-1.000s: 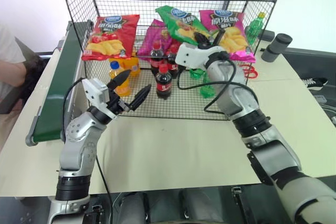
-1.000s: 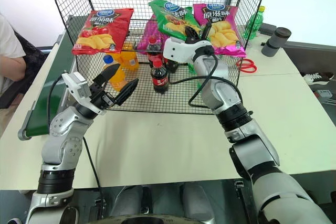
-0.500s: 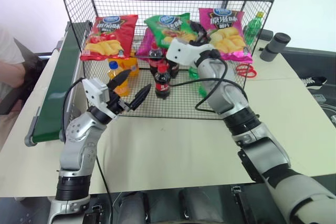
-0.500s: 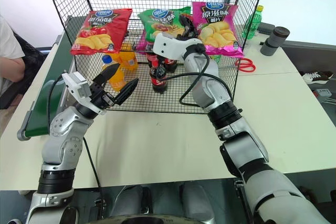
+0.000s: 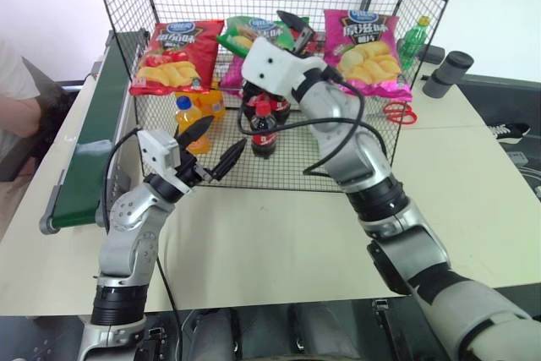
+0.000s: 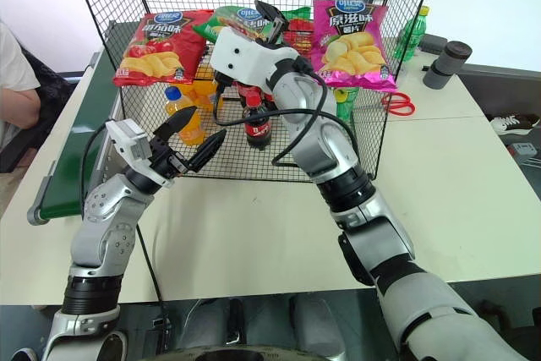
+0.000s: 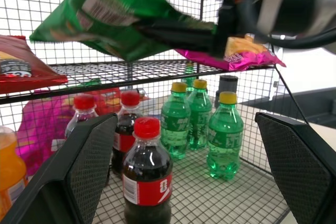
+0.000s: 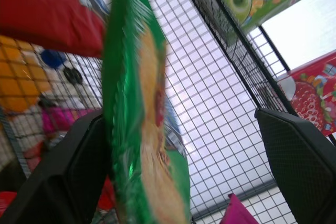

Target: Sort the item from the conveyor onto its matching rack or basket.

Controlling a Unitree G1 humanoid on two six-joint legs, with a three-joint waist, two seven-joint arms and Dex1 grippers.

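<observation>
Green belt of the conveyor (image 5: 93,137) runs along the left edge of the counter (image 5: 279,234). Left gripper (image 5: 213,143) hovers before the wire rack (image 5: 279,171), jaws apart, holding nothing. On the middle tier, the red chip bag (image 5: 173,55) lies leftmost; the green chip bag (image 5: 245,34) rests tilted beside it. Right gripper (image 5: 296,27) stands at the green bag, jaws apart. The magenta chip bag (image 5: 365,50) lies rightmost
</observation>
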